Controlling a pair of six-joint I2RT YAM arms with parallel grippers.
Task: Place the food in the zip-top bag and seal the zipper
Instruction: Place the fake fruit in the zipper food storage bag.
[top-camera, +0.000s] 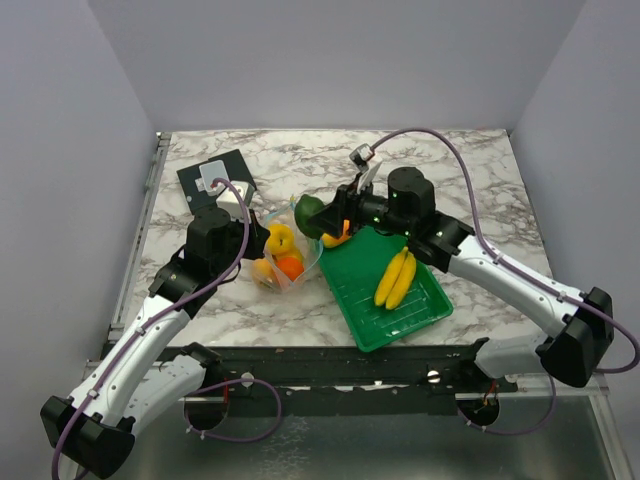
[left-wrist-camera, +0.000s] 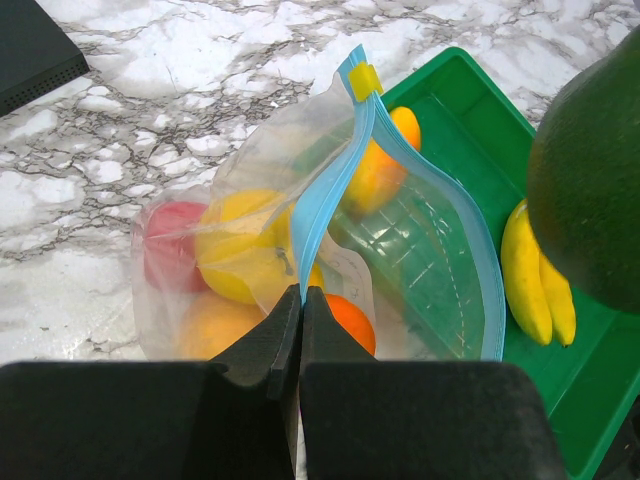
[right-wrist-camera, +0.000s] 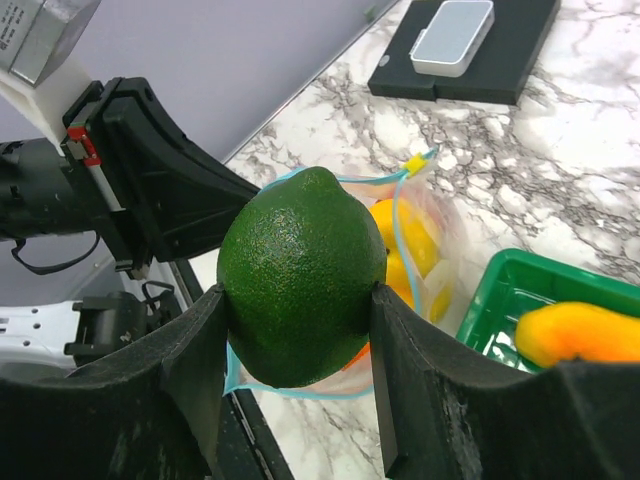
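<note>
Left jaws: clenched on the narrow light blue zipper strip (left-wrist-camera: 327, 190) of the clear floppy plastic zip-top bag (left-wrist-camera: 420, 250); the mouth is thereby held up and spread open
Right jaws: grasping a round dark green toy fruit (right-wrist-camera: 300, 270) by its two sides; the fruit is carried off the table, near the bag mouth
Bag position: set on the white marbled table (top-camera: 300, 160) between the two arms, just beside the green slatted plastic tray (top-camera: 438, 308); whether the two touch cannot be told
Done so far: a red toy fruit (left-wrist-camera: 168, 250), a yellow toy fruit (left-wrist-camera: 240, 255) and a round orange toy fruit (left-wrist-camera: 350, 322) are seen inside the bag
Left to do: the green fruit is not yet in; a bunch of yellow plastic bananas (top-camera: 397, 278) and a yellow-orange toy piece (right-wrist-camera: 580, 335) lie in the tray; the zipper is unsealed; the task is judged roughly half done
Shown by left wrist view alone: the pinch on the strip and the red fruit low in the bag; both are hidden or too small from above
Shown by right wrist view and top view: the hold on the green fruit; the left wrist view catches only its edge
Shown by top view alone: how both arms, the bag and the whole tray lie together
</note>
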